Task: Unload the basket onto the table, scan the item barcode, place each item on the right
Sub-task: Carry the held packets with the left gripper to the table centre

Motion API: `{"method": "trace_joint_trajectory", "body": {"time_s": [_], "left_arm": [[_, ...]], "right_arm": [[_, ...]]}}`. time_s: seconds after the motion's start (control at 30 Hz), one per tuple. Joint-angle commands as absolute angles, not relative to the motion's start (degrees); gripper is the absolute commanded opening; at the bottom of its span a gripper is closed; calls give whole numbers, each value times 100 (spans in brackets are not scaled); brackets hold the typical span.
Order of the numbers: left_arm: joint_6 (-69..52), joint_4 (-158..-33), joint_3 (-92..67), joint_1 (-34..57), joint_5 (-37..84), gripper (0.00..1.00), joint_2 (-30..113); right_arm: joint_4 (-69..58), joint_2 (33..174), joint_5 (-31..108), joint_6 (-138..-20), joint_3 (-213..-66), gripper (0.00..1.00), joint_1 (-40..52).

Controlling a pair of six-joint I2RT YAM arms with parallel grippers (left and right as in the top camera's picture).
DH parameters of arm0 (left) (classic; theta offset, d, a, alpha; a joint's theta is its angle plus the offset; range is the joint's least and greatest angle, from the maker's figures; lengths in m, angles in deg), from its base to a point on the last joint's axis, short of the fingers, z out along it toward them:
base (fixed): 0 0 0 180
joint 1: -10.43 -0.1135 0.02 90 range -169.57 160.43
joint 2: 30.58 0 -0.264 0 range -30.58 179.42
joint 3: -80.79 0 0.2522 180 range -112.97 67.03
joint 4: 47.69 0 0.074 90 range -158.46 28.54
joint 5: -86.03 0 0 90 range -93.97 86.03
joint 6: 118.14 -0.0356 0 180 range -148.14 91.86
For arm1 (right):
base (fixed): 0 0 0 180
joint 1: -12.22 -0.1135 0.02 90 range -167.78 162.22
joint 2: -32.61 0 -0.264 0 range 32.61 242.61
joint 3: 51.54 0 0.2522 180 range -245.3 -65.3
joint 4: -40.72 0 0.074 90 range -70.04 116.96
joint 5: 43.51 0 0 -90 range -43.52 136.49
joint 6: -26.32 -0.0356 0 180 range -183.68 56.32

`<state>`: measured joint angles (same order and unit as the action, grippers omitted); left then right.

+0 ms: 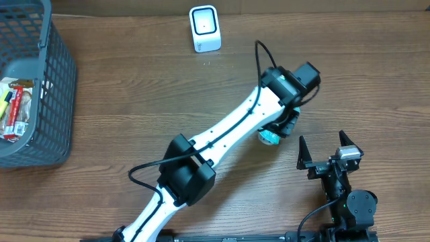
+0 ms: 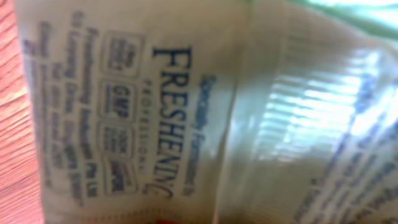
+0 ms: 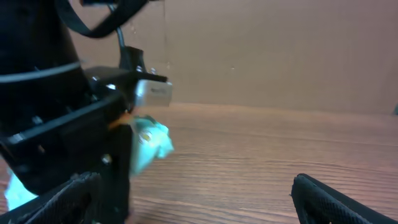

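Left gripper (image 1: 282,126) clamps the Freshening packet (image 1: 269,138), well short of the scanner (image 1: 205,28).
Likely held up to present its barcode; right gripper (image 1: 322,142) sits farther off, jaws spread wide.

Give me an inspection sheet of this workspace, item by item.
Surface: wooden table, brown grain.
Job's things: white scanner upright near the far edge; teal-and-white packet at the left gripper, its "FRESHENING" print filling the left wrist view.
Clutter: grey basket at the left edge, packaged goods inside.
Grippers: left gripper closed on the packet; right gripper open, holding nothing.
Cables: black cable loops off the left arm; a second loop by its elbow.
Surroundings: plain brown wall behind the table.
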<state>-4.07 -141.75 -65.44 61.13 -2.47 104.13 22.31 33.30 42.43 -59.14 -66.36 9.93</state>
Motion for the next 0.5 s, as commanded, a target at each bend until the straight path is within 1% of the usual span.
{"method": "trace_joint_trajectory", "body": {"time_s": [0.0, 0.47], "left_arm": [[-101, -14081, -6620, 6183, -675, 41, 10396], [-20, -13926, -6609, 6222, -802, 42, 10413]], "right_arm": [[2253, 3280, 4271, -5871, -6575, 100, 1004], [2253, 3280, 4271, -5871, -6575, 100, 1004]]}}
